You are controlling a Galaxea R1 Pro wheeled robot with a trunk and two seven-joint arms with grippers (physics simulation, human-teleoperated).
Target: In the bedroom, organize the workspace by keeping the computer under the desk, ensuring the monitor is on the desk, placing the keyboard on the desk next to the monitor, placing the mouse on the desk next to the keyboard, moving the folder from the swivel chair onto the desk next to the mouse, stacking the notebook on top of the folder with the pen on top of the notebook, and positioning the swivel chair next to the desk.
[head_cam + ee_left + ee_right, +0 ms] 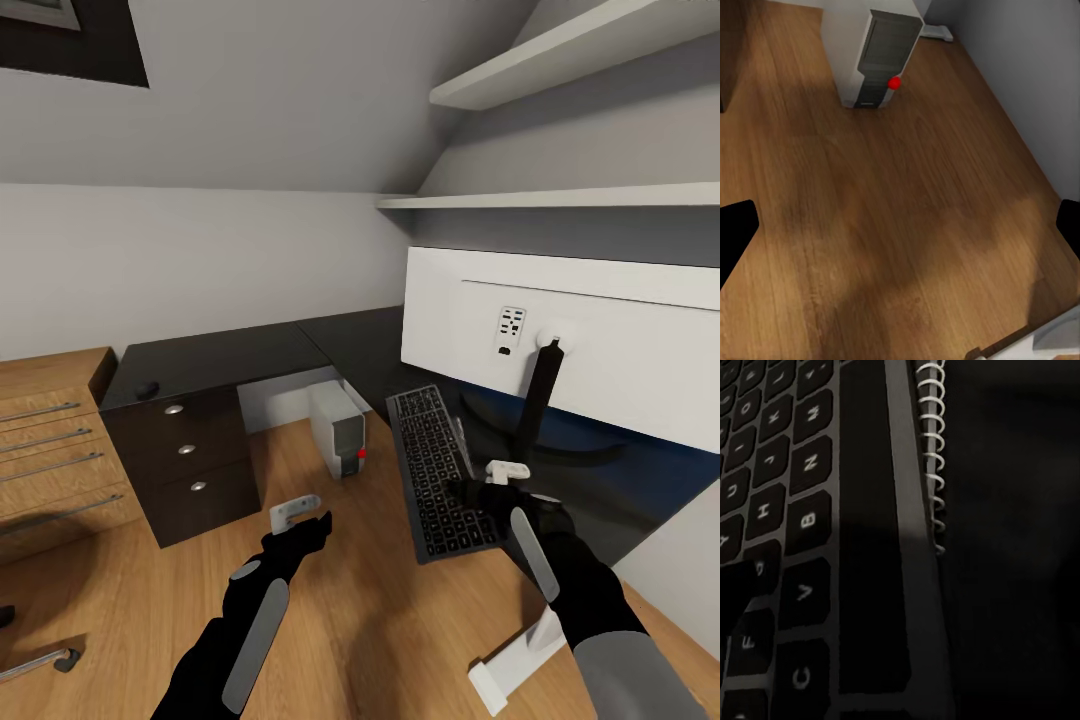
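Keyboard first: the slim grey keyboard with dark keys (437, 470) lies on the glossy black desk (250, 355) in the head view, its near end poking out past the desk's front edge, just in front of the wide white-backed monitor (570, 340) on its thin black stem. The right tool (478, 492) sits at the keyboard's near right edge, but whether it is clamped on it I cannot tell. The left tool (305, 520) hangs over the wood-plank floor (340, 600) with nothing in it, near the small light-grey computer tower with the red dot (338, 428) under the desk. In the left wrist view that tower (877, 56) stands upright on the planks, and the black fingertips (735, 232) show far apart, so this tool is released. In the right wrist view the keys (772, 510) run close alongside a white spiral wire binding (934, 457). The keyboard looks light, stiff and thin, likely slippery; I would pinch its long edge.
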